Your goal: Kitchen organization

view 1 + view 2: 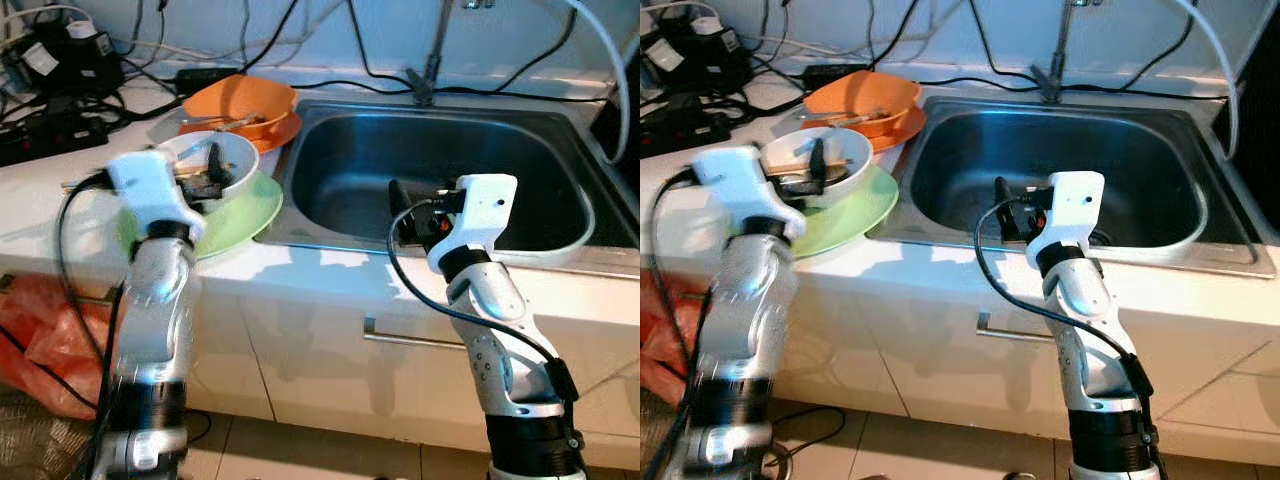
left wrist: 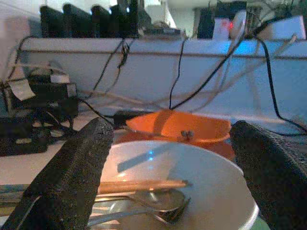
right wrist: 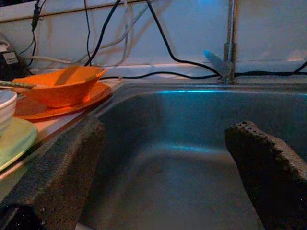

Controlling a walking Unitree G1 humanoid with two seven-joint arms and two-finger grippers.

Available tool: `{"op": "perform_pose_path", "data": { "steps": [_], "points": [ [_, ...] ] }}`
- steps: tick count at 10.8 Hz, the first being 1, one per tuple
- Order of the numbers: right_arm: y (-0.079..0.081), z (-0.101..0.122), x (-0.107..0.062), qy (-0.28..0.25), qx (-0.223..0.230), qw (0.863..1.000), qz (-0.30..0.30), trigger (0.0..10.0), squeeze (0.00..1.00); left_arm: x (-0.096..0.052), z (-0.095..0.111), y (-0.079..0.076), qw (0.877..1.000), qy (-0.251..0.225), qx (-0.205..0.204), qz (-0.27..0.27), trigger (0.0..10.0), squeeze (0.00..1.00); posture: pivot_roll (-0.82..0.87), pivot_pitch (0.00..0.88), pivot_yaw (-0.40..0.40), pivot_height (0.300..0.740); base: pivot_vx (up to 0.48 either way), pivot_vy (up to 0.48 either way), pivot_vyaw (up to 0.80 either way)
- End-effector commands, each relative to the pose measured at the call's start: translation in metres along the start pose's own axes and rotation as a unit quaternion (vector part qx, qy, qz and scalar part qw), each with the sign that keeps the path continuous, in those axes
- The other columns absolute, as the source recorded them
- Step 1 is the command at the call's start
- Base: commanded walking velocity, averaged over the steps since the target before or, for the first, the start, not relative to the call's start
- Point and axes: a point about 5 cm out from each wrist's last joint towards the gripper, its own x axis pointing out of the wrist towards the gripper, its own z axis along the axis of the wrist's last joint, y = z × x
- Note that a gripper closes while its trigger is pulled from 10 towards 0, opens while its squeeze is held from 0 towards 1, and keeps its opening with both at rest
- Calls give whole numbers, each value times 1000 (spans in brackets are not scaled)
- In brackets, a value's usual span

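Left claw (image 1: 212, 168) over white bowl (image 1: 240, 165)

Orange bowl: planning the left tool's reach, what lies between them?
The white bowl holding chopsticks and a spoon, in the left wrist view, before the orange bowl.

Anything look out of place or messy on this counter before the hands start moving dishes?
Yes: power strips and adapters with tangled black cables sit on the counter beside the sink, odd so close to water. The white bowl on the green plate holds cutlery and chopsticks. The left hand faces it; nothing looks spilled.
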Motion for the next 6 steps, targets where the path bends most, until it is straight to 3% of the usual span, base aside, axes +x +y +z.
{"op": "perform_pose_path", "data": {
  "steps": [1,2,4,6],
  "points": [
    [1,2,2,4,6,1000,0,10000,0,-3,8,6,1000,-16,0,15,10000,0,57,63,56,740,0,0,0],
    [0,0,3,5,-19,1000,-15,10000,0,-7,12,9,1000,-22,5,16,10000,0,64,65,51,740,0,0,0],
    [16,-10,-3,51,0,994,97,10000,0,-18,13,14,999,-6,4,40,10000,0,70,68,53,740,0,0,0],
    [15,-18,-7,76,-12,989,123,10000,0,-32,4,19,998,25,3,55,10000,0,75,74,55,740,0,0,0]
  ]
}}
